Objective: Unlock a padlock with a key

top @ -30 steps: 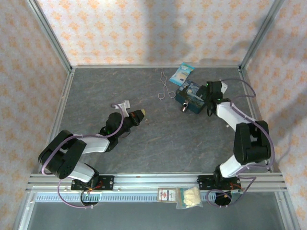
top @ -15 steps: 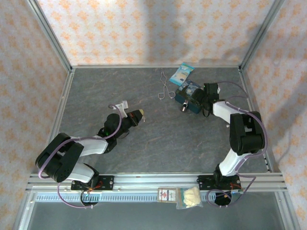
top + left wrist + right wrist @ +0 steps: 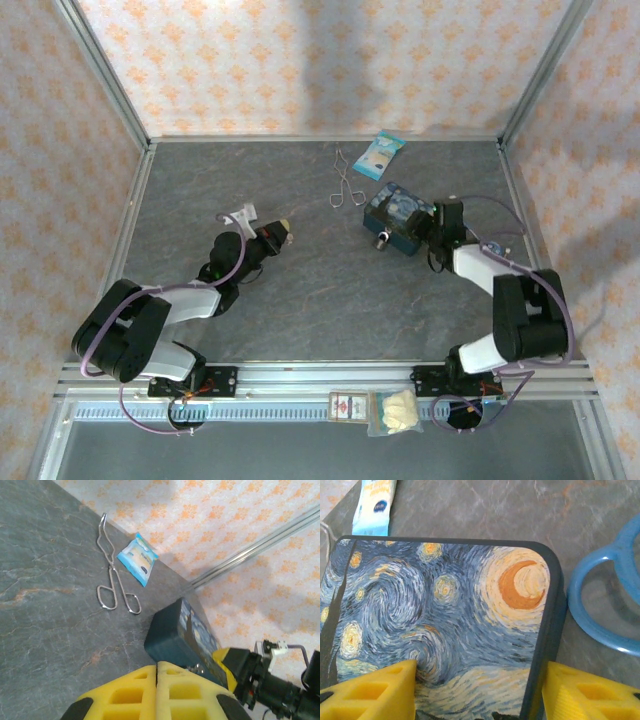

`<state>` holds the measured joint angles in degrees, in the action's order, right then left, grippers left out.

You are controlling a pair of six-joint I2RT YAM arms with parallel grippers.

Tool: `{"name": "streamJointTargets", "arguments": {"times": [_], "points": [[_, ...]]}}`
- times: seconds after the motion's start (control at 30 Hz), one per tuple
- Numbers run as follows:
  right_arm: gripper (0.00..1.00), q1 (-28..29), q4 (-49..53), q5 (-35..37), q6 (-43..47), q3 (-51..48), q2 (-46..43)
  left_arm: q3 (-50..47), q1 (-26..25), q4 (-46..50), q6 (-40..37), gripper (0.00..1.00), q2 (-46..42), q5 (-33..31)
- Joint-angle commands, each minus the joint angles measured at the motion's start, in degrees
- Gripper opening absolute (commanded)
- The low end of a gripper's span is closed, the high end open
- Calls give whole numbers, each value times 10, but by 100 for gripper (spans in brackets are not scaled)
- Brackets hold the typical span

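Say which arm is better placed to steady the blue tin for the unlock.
Right. The right gripper is at the blue tin, its fingers apart over one end of the lid. The left gripper is shut and sits mid-table, well apart from the tin.

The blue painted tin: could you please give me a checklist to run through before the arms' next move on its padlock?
1. Right gripper around the tin: ok, the tin's end sits between its yellow fingers.
2. Right fingers pressed firmly on the tin: cannot tell.
3. Padlock reachable: ok, it sits uncovered on the tin's side toward the left gripper.
4. Left gripper shut: ok, its pads meet.
5. Key held in the left gripper: cannot tell, too small to make out.
6. Tongs out of the way: ok, they lie apart from the tin, on its far side.
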<state>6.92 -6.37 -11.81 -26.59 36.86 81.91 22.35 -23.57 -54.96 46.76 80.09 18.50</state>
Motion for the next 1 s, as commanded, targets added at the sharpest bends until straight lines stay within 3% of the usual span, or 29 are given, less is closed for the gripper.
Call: {"name": "streamJointTargets", "arguments": {"times": [0.0, 0.17, 0.37, 0.77, 0.97], "points": [[59, 22, 115, -32, 17, -66, -22, 24, 4, 2, -21, 0, -14, -10], [55, 98, 135, -52, 59, -66, -48, 23, 28, -22, 0, 0, -12, -6], [52, 148, 126, -94, 120, -17, -5, 4, 76, -57, 31, 0, -24, 22], [51, 213, 158, -153, 259, 254, 251, -15, 82, 69, -50, 0, -155, -19], [51, 240, 163, -177, 265, 388, 343, -21, 82, 132, -76, 0, -216, -37]]}}
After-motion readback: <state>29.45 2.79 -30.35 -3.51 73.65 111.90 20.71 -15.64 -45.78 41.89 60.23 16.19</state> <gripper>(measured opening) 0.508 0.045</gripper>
